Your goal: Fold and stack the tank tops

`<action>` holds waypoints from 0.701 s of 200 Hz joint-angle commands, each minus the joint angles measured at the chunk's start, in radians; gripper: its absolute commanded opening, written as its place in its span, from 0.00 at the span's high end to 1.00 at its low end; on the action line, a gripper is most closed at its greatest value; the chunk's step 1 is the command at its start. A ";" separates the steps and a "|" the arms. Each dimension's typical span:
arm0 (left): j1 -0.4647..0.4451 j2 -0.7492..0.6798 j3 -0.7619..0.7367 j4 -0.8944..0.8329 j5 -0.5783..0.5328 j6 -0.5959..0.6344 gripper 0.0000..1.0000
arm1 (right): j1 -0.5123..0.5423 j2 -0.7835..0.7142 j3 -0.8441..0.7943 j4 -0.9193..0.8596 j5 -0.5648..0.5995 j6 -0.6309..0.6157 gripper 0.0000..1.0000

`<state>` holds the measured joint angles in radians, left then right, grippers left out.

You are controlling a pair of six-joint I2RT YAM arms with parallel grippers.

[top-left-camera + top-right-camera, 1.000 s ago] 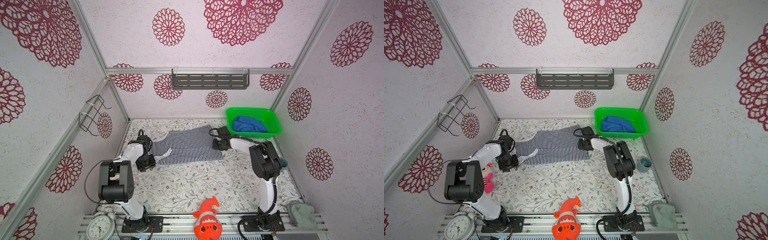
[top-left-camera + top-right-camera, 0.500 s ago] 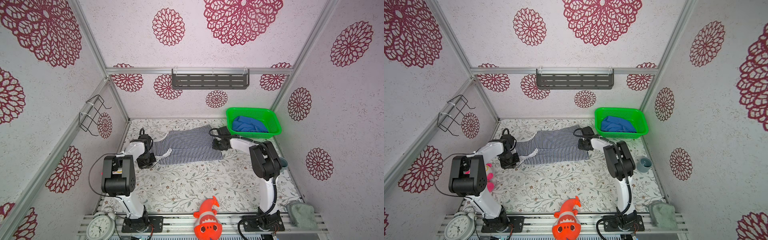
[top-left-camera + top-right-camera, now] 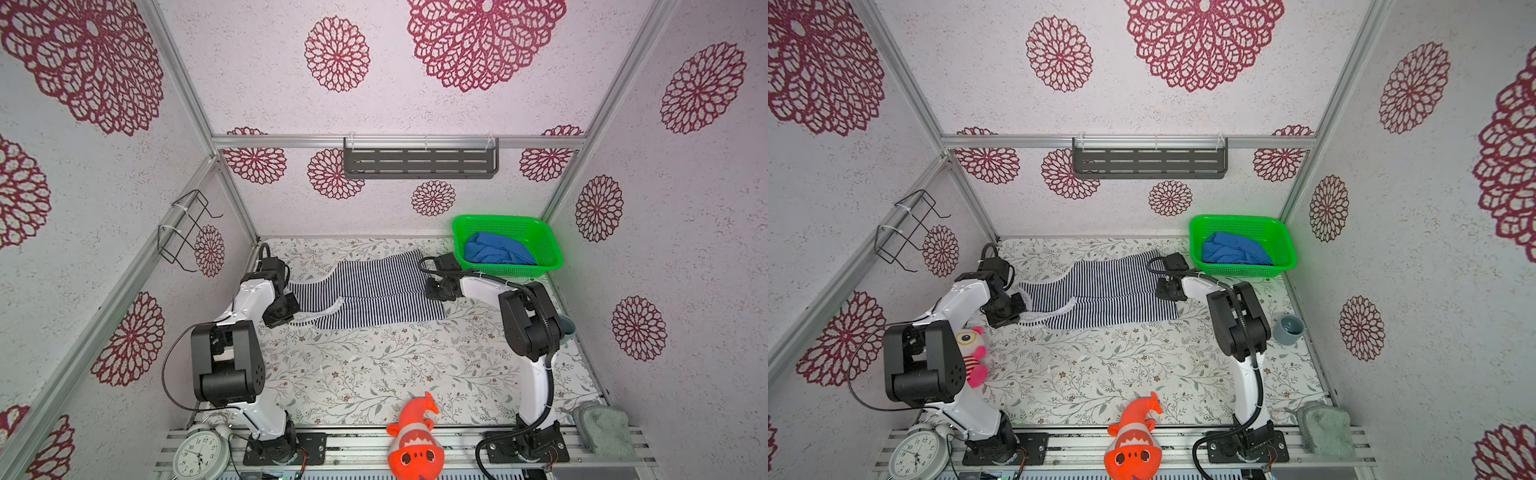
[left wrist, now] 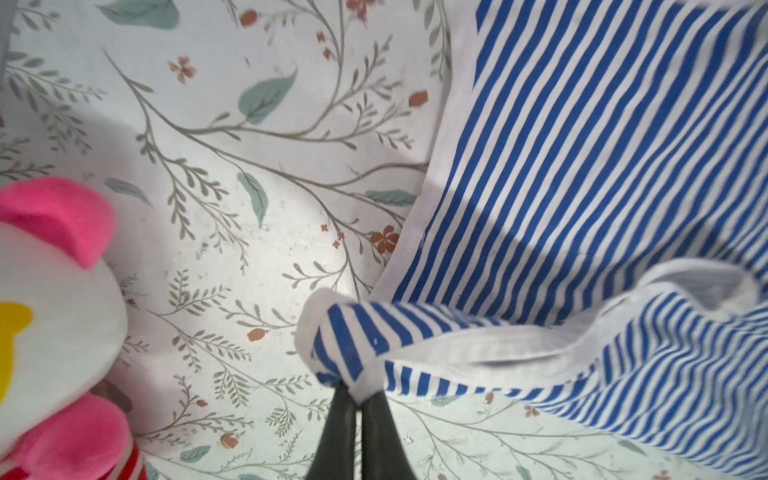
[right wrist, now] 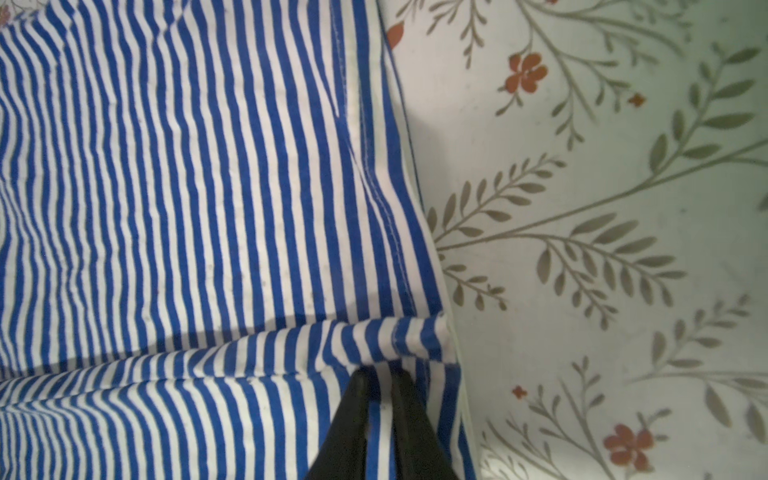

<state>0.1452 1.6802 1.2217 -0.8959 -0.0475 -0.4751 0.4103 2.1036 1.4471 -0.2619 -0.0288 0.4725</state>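
The striped tank top (image 3: 374, 291) (image 3: 1104, 295) lies spread at the back of the floral table, straps toward the left. My left gripper (image 3: 291, 309) (image 4: 359, 392) is shut on a bunched shoulder strap of the striped tank top (image 4: 582, 166). At the garment's opposite end my right gripper (image 3: 432, 289) (image 5: 380, 370) is shut on a raised fold of the hem of the striped tank top (image 5: 166, 187). The plain blue tank top (image 3: 496, 249) (image 3: 1233, 249) sits crumpled in the green basket (image 3: 552, 249).
A pink plush (image 3: 971, 353) (image 4: 54, 291) lies close beside my left arm. An orange fish plush (image 3: 411, 436) and a clock (image 3: 199, 457) sit at the front edge. A grey cup (image 3: 1289, 328) and a grey-green towel (image 3: 602, 428) are on the right.
My left gripper has closed onto the strap, and its arm has swung slightly outward. The right gripper keeps its hold on the hem.
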 commanded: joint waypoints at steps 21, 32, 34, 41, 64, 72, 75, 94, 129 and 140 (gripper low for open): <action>0.082 0.015 0.079 0.080 0.143 0.010 1.00 | -0.022 0.066 0.003 -0.108 0.071 -0.008 0.85; 0.091 0.050 0.110 0.081 0.149 0.013 1.00 | -0.022 0.069 0.015 -0.115 0.079 -0.013 0.86; 0.092 0.058 0.114 0.082 0.153 0.013 1.00 | -0.022 0.070 0.017 -0.115 0.078 -0.015 0.86; 0.095 0.079 0.128 0.086 0.160 0.013 1.00 | -0.022 0.070 0.023 -0.117 0.079 -0.017 0.85; 0.096 0.146 0.155 0.098 0.167 0.014 1.00 | -0.022 0.066 0.035 -0.114 0.068 -0.021 0.85; 0.096 0.162 0.157 0.100 0.165 0.015 1.00 | -0.021 0.065 0.041 -0.116 0.067 -0.023 0.86; 0.096 0.167 0.157 0.100 0.165 0.015 1.00 | -0.022 0.065 0.044 -0.118 0.067 -0.023 0.85; 0.096 0.170 0.143 0.089 0.148 0.017 1.00 | -0.022 0.067 0.058 -0.128 0.073 -0.028 0.85; 0.096 0.105 0.074 0.031 0.103 0.027 1.00 | -0.023 0.079 0.081 -0.150 0.085 -0.041 0.85; 0.096 0.077 0.042 0.009 0.092 0.029 1.00 | -0.024 0.084 0.089 -0.158 0.089 -0.047 0.85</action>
<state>0.2348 1.8313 1.3144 -0.8318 0.0834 -0.4690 0.4088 2.1410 1.5265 -0.3347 -0.0059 0.4557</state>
